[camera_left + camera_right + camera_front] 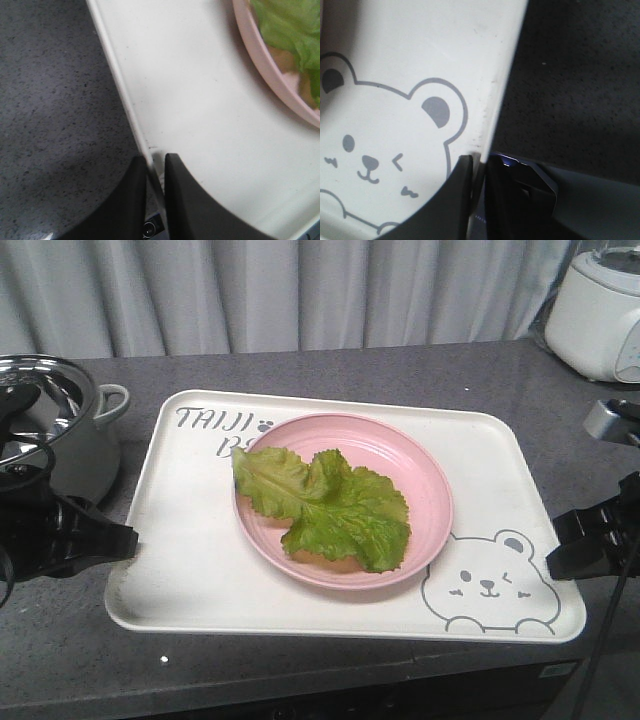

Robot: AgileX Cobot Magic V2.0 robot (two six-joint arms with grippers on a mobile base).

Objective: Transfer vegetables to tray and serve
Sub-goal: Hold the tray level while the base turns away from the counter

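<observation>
At the far left of the front view, a lidded stainless-steel pot (70, 430) with a grey handle sits on the speckled dark grey desk (400, 365). Just below it, the black left hand (118, 538) meets the left rim of the large cream-white rounded-rectangle tray (190, 550). In the left wrist view its two fingers (187, 200) are pressed together on that rim, one on the desk side and one over the tray floor, pinching it.

Grey "TAIJI" lettering (212, 420) shows in the tray's upper left corner, partly covered by the round pink plate (425, 480) standing in the middle of the tray. The crinkly bright green lettuce leaves (330, 505) lie inside the plate, spread from its left edge toward its lower middle — they rest on the plate, not on the tray floor. A winking bear drawing (490, 585) fills the tray's lower right corner.

At the right edge, the black right hand (565, 540) pinches the tray's right rim beside the bear's ear — the right wrist view shows its fingers closed on the lip. A white kitchen appliance (600, 310) stands at upper right, before a pale grey curtain (300, 290).
</observation>
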